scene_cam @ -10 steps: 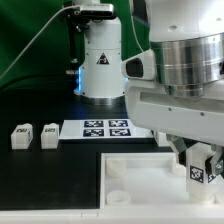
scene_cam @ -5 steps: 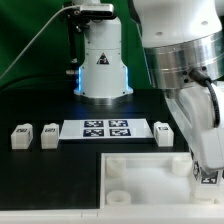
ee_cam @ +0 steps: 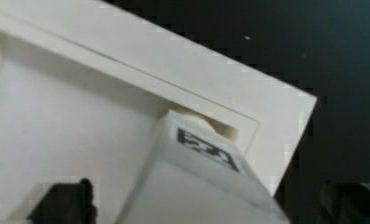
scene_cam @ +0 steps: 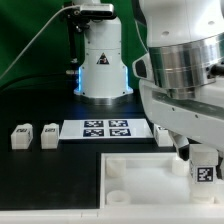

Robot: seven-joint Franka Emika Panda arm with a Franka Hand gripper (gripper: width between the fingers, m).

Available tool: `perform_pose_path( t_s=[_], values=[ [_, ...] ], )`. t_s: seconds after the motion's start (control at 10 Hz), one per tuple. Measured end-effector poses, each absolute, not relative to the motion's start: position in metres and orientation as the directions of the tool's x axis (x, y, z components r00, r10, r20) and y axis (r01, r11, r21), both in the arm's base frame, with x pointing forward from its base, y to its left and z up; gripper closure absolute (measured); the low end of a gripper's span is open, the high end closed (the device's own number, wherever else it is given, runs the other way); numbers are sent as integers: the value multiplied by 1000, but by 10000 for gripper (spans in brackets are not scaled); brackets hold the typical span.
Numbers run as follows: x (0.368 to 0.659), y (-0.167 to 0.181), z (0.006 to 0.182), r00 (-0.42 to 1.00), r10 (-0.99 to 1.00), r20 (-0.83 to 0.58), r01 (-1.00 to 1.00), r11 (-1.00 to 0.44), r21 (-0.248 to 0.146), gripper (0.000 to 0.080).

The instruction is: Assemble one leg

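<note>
My gripper [scene_cam: 203, 158] is open around a leg [scene_cam: 204, 171], a small white post with a black-and-white tag. The leg stands upright over the large white square panel [scene_cam: 130, 178], at its near corner on the exterior view's right. In the wrist view the leg [ee_cam: 196, 170] runs between my two dark fingers [ee_cam: 61, 200], and its end sits at the panel's round corner socket [ee_cam: 214, 126]. I cannot tell how deep it sits. My gripper [ee_cam: 208, 208] is open around it.
Two more legs [scene_cam: 22, 135] [scene_cam: 48, 135] lie at the exterior view's left. Another leg [scene_cam: 163, 131] lies beside the marker board [scene_cam: 105, 129]. The robot base [scene_cam: 100, 60] is behind them.
My wrist has turned about the leg and turned back. The leg's tag faces the exterior camera again. The leg stays at the panel's corner.
</note>
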State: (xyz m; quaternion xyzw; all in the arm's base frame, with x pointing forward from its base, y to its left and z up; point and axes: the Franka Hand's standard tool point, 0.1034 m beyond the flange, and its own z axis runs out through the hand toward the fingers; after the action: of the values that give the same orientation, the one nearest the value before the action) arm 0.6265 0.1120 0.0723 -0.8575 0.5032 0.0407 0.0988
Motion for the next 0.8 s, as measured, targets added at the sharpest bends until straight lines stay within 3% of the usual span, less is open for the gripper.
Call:
perform_pose_path(
  t_s=[0.2,0.3,0.4,0.6,0.8],
  values=[
    [627,111,72,675,-726,-135,-738,-656,-162,151],
    [626,112,72,779,-619,-103,-627,-761,-164,151],
    [625,115,73,895,-443,-50,-445,-884,-140,150],
    [625,118,73,988,-153,-3,-152,-978,-142,150],
    [625,118,73,990,-142,-2,-141,-979,-144,150]
  ],
)
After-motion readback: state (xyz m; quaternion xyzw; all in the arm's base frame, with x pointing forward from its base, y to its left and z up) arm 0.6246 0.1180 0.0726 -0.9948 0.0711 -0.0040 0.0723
